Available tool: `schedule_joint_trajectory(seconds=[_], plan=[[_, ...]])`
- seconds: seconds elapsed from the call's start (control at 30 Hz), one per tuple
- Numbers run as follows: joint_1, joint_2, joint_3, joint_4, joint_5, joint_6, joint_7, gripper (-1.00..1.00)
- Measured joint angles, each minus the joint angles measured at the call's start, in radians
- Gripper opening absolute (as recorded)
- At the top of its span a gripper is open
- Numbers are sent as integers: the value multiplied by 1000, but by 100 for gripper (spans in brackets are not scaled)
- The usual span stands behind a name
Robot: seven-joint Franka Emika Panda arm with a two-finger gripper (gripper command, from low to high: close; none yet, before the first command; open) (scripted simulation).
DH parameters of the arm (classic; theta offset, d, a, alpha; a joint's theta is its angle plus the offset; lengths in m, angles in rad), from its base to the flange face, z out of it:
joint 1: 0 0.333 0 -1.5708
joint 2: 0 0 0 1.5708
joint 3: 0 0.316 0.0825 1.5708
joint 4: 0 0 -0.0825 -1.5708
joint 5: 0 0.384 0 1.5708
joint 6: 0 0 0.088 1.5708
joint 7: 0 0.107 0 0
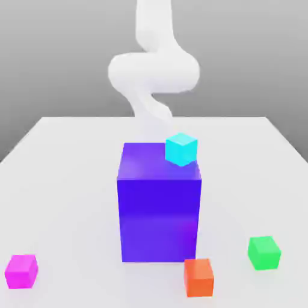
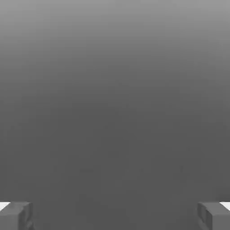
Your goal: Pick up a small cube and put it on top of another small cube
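The small magenta-pink cube (image 1: 21, 271) rests on the white table (image 1: 66, 180) at the front of the exterior view's left. In the middle stands a tall blue-purple block (image 1: 159, 210), with a small cyan cube (image 1: 181, 148) on its top near the far right corner. My white arm (image 1: 153, 72) curls down behind the block, far from the magenta cube. In the hand view my gripper (image 2: 115, 216) is open, its grey fingertips (image 2: 15, 215) spread wide with nothing between them and only plain grey beyond.
An orange cube (image 1: 198, 277) lies in front of the block's right corner. A green cube (image 1: 264, 252) sits further toward the exterior view's right. Bare table stretches between the magenta cube and the block.
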Motion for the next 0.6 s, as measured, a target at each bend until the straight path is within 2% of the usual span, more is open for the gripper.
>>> schedule_joint_trajectory(seconds=[0.33, 0.6], plan=[[56, 365, -219, -18, 126, 107, -285, 0], [32, 659, -335, -32, 259, 189, -533, 0]])
